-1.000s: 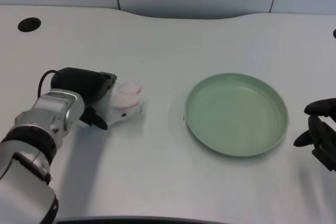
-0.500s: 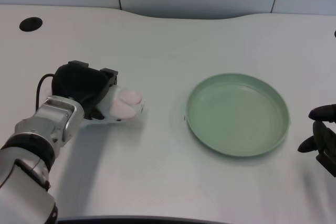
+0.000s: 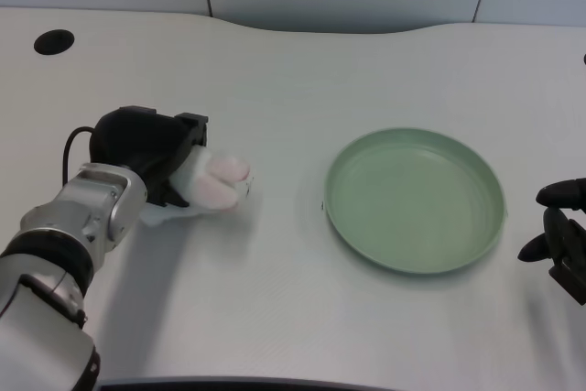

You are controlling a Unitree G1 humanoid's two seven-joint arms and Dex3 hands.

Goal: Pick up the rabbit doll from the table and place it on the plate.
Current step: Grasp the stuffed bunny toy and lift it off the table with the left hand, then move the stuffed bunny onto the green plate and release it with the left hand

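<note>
I have the left hand (image 3: 151, 157) on the rabbit doll (image 3: 212, 182), well to the left of the green plate (image 3: 414, 200) and apart from it. The doll looks to be low against the white table (image 3: 293, 80) — I can't tell whether it is lifted clear or resting there. The black fingers (image 3: 188, 130) are curled around the doll's rear part, clamped on it, with the pale pink and white end sticking out toward the plate.

I judge the doll to be light and soft, a plush thing that squashes under the grip rather than resisting it. That makes it forgiving, nothing to break, but a soft body can slump or slide out if I only hold loose fabric at one end. The hold I want is around the thick middle of the body, not the ears.

The plate is shallow with a low rim, so I expect I need only a modest lift before carrying the doll across to its centre — then release it there.
</note>
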